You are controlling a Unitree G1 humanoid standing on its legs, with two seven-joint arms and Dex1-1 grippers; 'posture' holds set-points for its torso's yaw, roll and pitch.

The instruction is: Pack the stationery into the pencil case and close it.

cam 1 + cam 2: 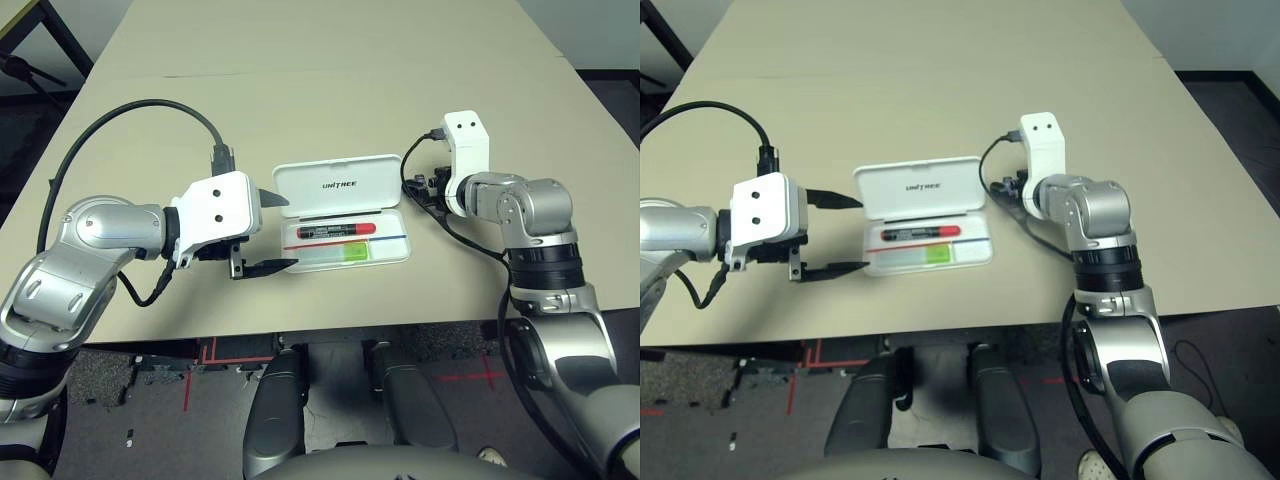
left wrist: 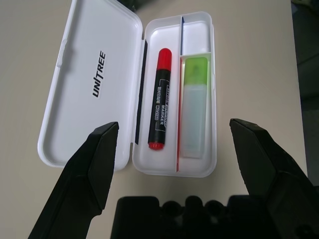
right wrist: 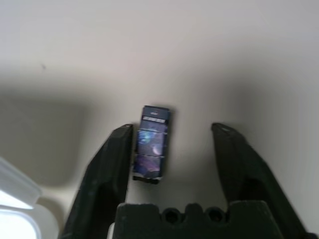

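Pencil case [image 1: 345, 215] lies open on the surface [image 1: 330, 90], lid flat on the far side, tray on the near side. Red marker [image 2: 159, 99] and highlighter [image 2: 193, 112] already sit in the tray, marker in the lane next to the hinge, highlighter in the outer compartment. The small end compartment looks empty.

What's left is the tiny dark block [image 3: 151, 143]. It lies on the bare surface off the case's right end, by the right arm. In the right wrist view it sits between our right gripper's [image 3: 172, 130] fingers, close against one finger [image 3: 114, 159], with a clear gap to the other. The jaws are partly spread and not pinching it yet; we can't tell if the near finger actually touches it.

Handling, our guess: the block is light, rigid and glossy-wrapped, so likely slippery and easy to flick away. It's off-centre, so one finger will probably push it sideways first as the jaws close. Best to take it across the short sides, mid-length, low to the surface, closing slowly.

Left gripper [image 1: 272, 233] hangs at the case's left end, jaws spread wide, holding nothing.
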